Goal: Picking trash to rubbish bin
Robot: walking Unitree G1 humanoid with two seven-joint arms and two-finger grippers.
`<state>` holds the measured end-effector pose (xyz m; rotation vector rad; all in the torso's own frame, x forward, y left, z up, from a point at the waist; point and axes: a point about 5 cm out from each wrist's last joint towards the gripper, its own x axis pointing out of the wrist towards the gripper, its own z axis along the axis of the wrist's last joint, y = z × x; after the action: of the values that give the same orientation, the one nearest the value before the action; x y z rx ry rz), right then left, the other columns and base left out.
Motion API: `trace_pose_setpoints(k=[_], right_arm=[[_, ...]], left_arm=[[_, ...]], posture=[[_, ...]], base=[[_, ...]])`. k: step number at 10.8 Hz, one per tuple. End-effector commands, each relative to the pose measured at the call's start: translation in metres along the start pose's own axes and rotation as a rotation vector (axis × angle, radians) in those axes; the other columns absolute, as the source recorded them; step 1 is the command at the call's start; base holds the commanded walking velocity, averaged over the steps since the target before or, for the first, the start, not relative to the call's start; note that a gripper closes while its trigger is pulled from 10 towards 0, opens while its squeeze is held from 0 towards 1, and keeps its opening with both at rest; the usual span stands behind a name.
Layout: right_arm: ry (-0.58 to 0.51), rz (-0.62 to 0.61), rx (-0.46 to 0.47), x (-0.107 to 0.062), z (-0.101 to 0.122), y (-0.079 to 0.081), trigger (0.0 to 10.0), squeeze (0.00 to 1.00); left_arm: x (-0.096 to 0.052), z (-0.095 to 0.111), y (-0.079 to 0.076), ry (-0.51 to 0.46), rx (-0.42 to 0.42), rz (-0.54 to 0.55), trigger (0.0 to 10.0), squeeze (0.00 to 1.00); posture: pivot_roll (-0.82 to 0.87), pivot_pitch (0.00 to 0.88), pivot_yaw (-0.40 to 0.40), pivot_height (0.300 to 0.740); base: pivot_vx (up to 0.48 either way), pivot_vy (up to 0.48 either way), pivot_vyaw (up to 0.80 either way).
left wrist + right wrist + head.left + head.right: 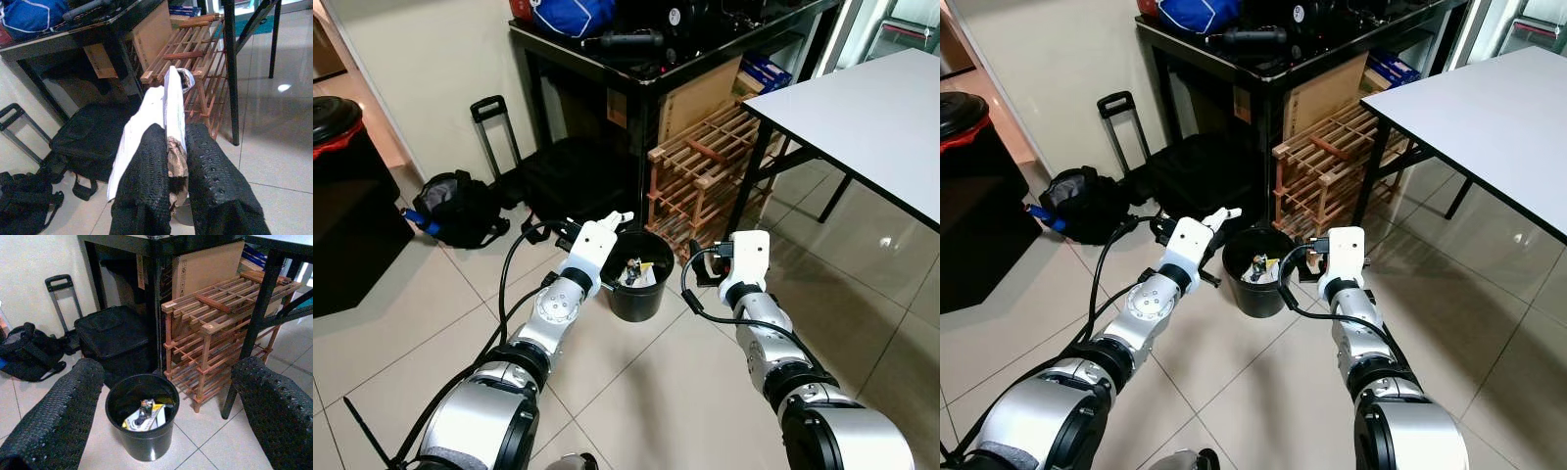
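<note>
Trash: white paper scrap with a brown crumpled bit beneath it, pinched between the left gripper's fingers; in the head views its white tip sits at the far-left rim of the bin.
Rubbish bin: small round black bin on the tiled floor, upright, between the two arms. Inside: a yellow-and-white wrapper and other small litter.
Left gripper: fingers closed down on the paper scrap, held just above and beside the bin's left rim.
Right gripper: fingers spread wide, nothing between them; the bin shows in the gap between them. In the head views the right wrist is just right of the bin.
Behind bin: wooden slatted rack leaning under a black table; cardboard box behind the rack.
Left of rack: black wheeled suitcase with its handle raised; black backpack on the floor beside it.
Far left: dark cabinet with a black bin lid and red liner edge.
Right: white table on black legs.
</note>
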<state>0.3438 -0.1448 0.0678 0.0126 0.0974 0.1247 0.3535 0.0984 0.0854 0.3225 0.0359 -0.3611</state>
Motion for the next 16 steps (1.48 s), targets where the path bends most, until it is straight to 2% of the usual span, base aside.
trace_pose_setpoints(k=[1,4,16], right_arm=[[0.008,-0.003,0.006,0.000,-0.001,0.000,10.0,0.00],[0.021,-0.004,0.013,-0.003,-0.006,0.002,10.0,0.00],[0.030,-0.002,0.027,-0.003,-0.009,0.005,10.0,0.00]], left_arm=[[0.000,-0.001,0.000,0.011,-0.003,0.001,10.0,0.00],[-0.004,-0.009,-0.004,0.033,-0.020,0.005,10.0,0.00],[-0.005,-0.011,-0.005,0.045,-0.045,0.025,10.0,0.00]], posture=[[-0.07,0.030,0.085,0.740],[-0.07,0.026,0.084,0.740],[-0.07,0.044,0.083,0.740]], base=[[0.000,0.000,0.00],[0.000,0.000,0.00],[0.000,0.000,0.00]])
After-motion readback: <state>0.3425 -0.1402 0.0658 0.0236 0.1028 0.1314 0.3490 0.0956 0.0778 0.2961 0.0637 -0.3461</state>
